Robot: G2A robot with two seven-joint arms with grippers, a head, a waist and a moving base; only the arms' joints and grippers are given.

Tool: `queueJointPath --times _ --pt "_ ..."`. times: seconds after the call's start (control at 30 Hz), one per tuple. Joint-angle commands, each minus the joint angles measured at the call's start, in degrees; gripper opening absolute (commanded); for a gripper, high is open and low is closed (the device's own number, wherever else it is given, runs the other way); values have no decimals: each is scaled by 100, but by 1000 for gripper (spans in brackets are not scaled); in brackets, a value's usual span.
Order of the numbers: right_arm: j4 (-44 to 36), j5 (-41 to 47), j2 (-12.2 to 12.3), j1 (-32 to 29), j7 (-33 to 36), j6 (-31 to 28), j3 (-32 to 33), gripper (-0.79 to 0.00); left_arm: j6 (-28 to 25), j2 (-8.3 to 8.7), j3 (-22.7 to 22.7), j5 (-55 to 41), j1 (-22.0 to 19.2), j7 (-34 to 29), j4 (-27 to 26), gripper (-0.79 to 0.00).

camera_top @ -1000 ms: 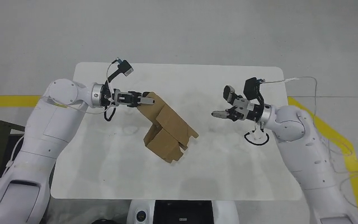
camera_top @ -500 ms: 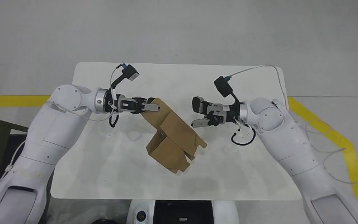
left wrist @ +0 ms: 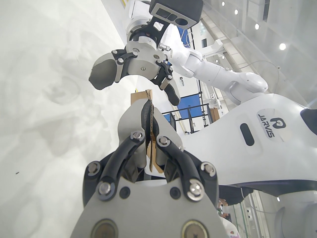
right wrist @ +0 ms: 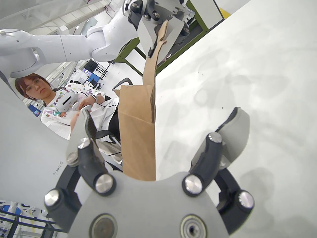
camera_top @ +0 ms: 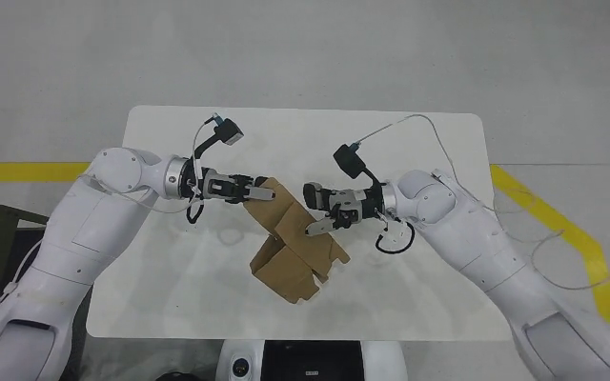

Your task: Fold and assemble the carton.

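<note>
A partly folded brown carton [camera_top: 295,243] is held up over the middle of the white table [camera_top: 410,295], with one flap raised toward the left. My left gripper [camera_top: 262,193] is shut on the end of that flap; in the left wrist view the cardboard edge [left wrist: 149,147] runs between its closed fingers [left wrist: 131,120]. My right gripper [camera_top: 313,210] is open at the carton's upper right side. In the right wrist view, my right gripper [right wrist: 159,115] has a carton panel [right wrist: 136,130] standing edge-on between its spread fingers [right wrist: 85,125], touching neither. The left gripper [right wrist: 158,38] pinches the flap farther off.
The table has bare surface to the right of the carton [camera_top: 429,152] and along its far edge. The table's front edge [camera_top: 286,335] lies close behind the carton's lower corner. A yellow floor line [camera_top: 38,171] runs past both sides.
My right arm has swung left across the table to the carton, its open fingers now straddling a panel. The left gripper has carried the flap slightly to the right.
</note>
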Motion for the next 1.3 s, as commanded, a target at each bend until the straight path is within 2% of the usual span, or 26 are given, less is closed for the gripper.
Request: queueJointPath --times 0.0,0.03,0.07,0.27,0.37,0.57,0.7,0.87,0.9,0.93,1.27 --pt "38 57 0 77 -75 -75 -182 -126 17 20 40 -18 -15 -16 -24 -785" --pt "58 99 2 116 -115 -115 -273 -231 14 30 58 -27 -20 -13 -33 -785" --pt "61 124 5 160 -147 -147 -373 -379 13 40 75 -37 -25 -12 -34 -785" --pt "57 314 69 463 -369 -369 -970 -416 4 99 152 -115 -63 -2 -88 -785" --pt "49 430 110 621 -405 -405 -1256 -459 0 130 189 -129 -77 1 -119 -785" --pt "15 745 188 888 -405 -405 -1687 -600 -11 189 266 -152 -99 12 -175 -785" --pt "-18 959 235 1012 -405 -405 -1894 -785 -30 227 316 -166 -113 31 -210 -785" --pt "-52 1184 287 1103 -405 -405 -2078 -785 -127 274 375 -96 -142 128 -235 -785" --pt "-60 1217 297 1117 -405 -405 -2112 -785 -161 283 384 -88 -147 162 -239 -523" --pt "-70 1250 306 1132 -405 -405 -2141 -785 -206 293 386 -85 -156 207 -240 0" --pt "126 1580 378 1245 -405 -405 -2225 -785 -543 376 191 -480 -205 545 -260 0"
